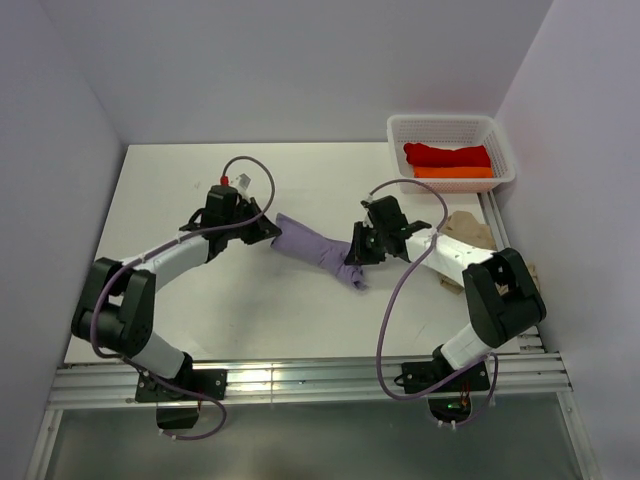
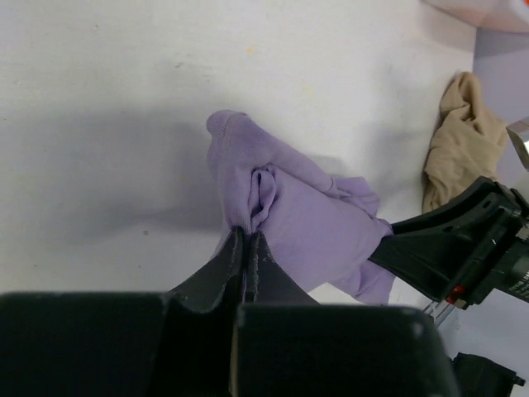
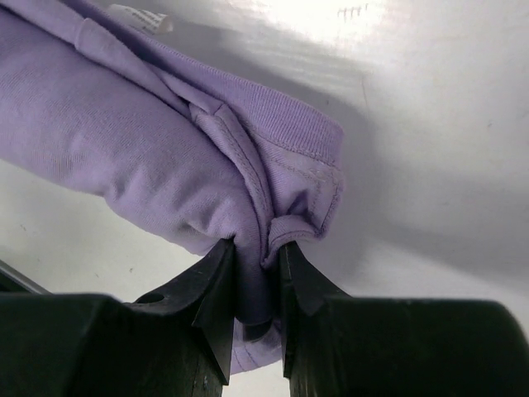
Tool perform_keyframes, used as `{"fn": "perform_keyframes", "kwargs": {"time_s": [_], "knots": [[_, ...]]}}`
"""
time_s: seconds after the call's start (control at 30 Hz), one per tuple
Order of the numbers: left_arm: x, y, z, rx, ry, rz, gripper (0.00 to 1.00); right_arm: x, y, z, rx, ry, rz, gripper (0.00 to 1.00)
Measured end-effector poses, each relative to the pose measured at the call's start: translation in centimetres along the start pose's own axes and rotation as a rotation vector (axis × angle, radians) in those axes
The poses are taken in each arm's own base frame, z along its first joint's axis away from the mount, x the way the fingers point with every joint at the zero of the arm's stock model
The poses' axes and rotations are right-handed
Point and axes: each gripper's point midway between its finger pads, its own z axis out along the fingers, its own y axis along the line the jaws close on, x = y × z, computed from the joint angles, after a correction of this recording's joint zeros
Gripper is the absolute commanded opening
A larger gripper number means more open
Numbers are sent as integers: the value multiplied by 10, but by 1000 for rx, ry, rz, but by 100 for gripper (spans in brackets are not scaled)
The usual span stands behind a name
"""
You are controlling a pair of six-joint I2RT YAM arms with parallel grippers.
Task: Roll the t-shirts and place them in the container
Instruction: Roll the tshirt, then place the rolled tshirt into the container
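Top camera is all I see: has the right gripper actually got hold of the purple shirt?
Observer: Yes. The right wrist camera shows the right gripper pinching a bunched fold of the purple shirt.
Operator: And the left one?
Observer: The left gripper is closed on a thin fold at the other end, jaws nearly touching.
Operator: Does the roll look tight at the right end?
Observer: Rather loose: a ribbed edge sticks out past the bundle, and a white label shows beyond it.
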Motion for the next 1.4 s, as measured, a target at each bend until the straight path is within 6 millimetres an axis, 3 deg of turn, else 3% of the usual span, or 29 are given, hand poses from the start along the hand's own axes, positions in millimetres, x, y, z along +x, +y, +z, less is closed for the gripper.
{"fn": "perform_keyframes", "kwargs": {"time_s": [0.13, 0.33, 0.4, 0.47, 0.67, 1.03, 1.4], "knots": [[-4, -8, -10, -5, -39, -9, 0, -12, 4, -7, 5, -9, -30, 0], [20, 24, -8, -95, -13, -78, 0, -13, 8, -8, -18, 2, -68, 6], [32, 38, -7, -136, 3, -101, 0, -11, 9, -5, -28, 16, -73, 17], [40, 49, -6, -170, 16, -120, 0, -7, 8, -1, -34, 34, -71, 45], [48, 67, -2, -235, 28, -136, 0, -9, 2, 6, -34, 9, -41, 70], [49, 72, 6, -254, 45, -142, 0, -6, -17, -12, -64, -107, 59, 77], [49, 72, 6, -258, 50, -141, 0, 0, -8, 12, -214, -57, 178, 77]]}}
